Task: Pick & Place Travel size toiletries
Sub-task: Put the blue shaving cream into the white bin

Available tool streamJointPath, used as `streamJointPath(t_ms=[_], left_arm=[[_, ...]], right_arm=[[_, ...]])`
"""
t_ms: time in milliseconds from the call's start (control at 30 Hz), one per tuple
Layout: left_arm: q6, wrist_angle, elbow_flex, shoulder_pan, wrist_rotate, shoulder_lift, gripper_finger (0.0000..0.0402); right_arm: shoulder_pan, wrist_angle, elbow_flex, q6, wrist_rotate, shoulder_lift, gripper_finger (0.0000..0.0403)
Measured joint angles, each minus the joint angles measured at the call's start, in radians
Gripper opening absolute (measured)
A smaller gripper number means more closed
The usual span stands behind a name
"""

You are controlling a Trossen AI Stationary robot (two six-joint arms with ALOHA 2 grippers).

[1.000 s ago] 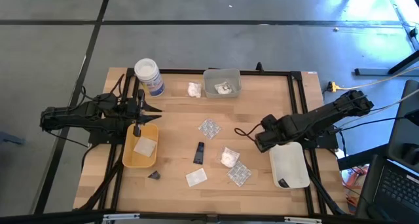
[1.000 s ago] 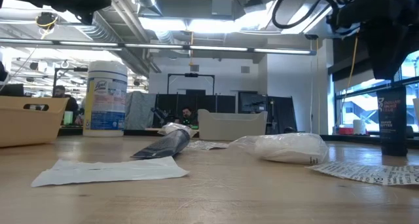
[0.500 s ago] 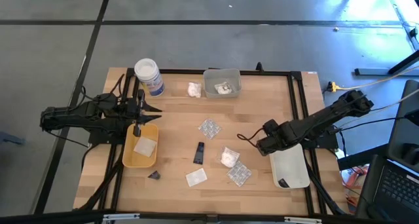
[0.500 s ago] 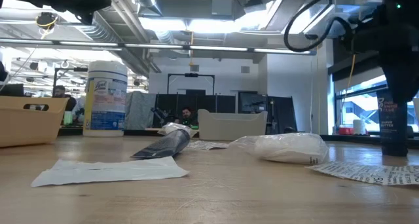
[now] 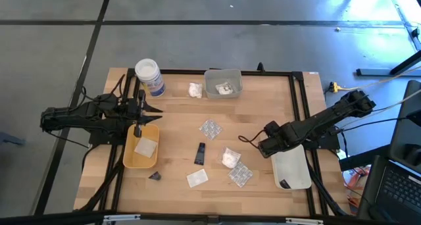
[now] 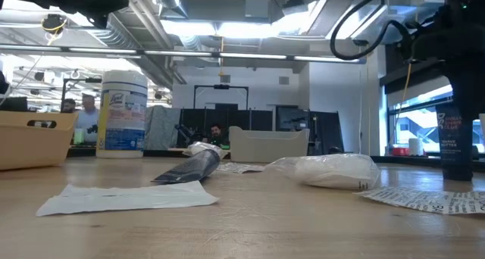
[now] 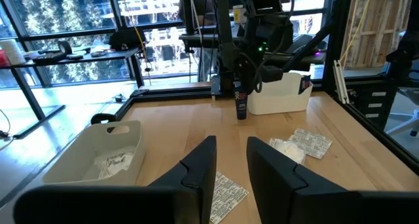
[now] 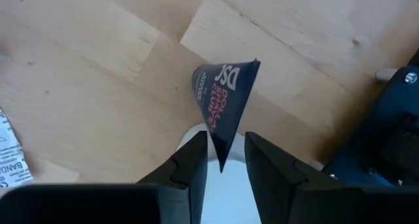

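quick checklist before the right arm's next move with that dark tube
1. Right tool has the dark tube between its fingers: ok, crimped end sits in the gap, tube standing upright by the white tray.
2. Grip fully closed: cannot tell, the fingers look close around it but contact is not clear.
3. Room in the white tray: ok, only one small dark item at its near end.
4. Left tool out of the way: ok, it hangs over the yellow tray, far across the table.
5. Items left to sort: not ok, the other dark tube, packets and sachets lie mid-table.
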State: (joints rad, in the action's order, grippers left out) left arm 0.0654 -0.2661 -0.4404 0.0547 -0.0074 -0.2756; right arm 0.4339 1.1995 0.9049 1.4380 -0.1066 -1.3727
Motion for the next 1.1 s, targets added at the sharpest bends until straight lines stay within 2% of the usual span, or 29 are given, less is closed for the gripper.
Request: streamJointPath(t_ms=[433,633,1000,1100], left_arm=[[0.0,0.0,0.0,0.0,0.0,0.0,0.0082],[0.0,0.0,0.0,0.0,0.0,0.0,0.0086],[0.0,0.0,0.0,0.0,0.0,0.0,0.0082],[0.0,0.0,0.0,0.0,0.0,0.0,0.0084]], right_arm=[[-0.001,0.035,0.057,-0.028,-0.04,0.0,0.0123],[-0.001,0.038,0.057,-0.014,-0.043,0.0,0.0093],[-0.001,0.039,0.056,-0.013,-0.043,0.0,0.0009],[-0.001,0.039,0.056,-0.013,-0.042,0.0,0.0006]])
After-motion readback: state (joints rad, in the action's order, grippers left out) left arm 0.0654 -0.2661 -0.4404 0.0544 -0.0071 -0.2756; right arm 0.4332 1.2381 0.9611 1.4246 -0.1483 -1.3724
